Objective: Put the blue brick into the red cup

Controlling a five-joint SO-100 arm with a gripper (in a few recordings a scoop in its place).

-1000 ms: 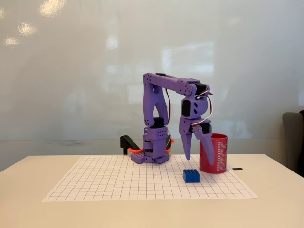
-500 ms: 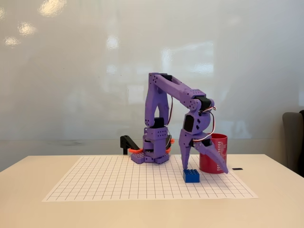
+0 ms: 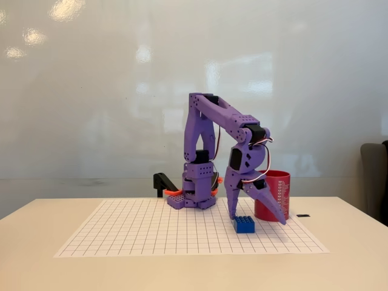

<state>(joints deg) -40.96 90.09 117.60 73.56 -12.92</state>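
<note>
The blue brick (image 3: 244, 224) sits on the gridded white mat, studs up, just left of the red cup (image 3: 276, 195). The cup stands upright at the mat's right side, white print down its right face. My purple gripper (image 3: 256, 219) hangs low over the brick with its jaws spread wide. The left fingertip (image 3: 231, 213) is down at the brick's left top edge. The right finger (image 3: 274, 209) slants out in front of the cup's lower part. Nothing is held between the fingers.
The purple arm base (image 3: 195, 195) stands at the mat's back edge, with a black and orange part (image 3: 163, 183) to its left. A small black item (image 3: 303, 215) lies right of the cup. A dark chair edge (image 3: 377, 182) shows at far right.
The gripper dropped from beside the cup down to the brick and spread its jaws wide. In the last half second it shifted slightly left. Brick and cup stayed put.
</note>
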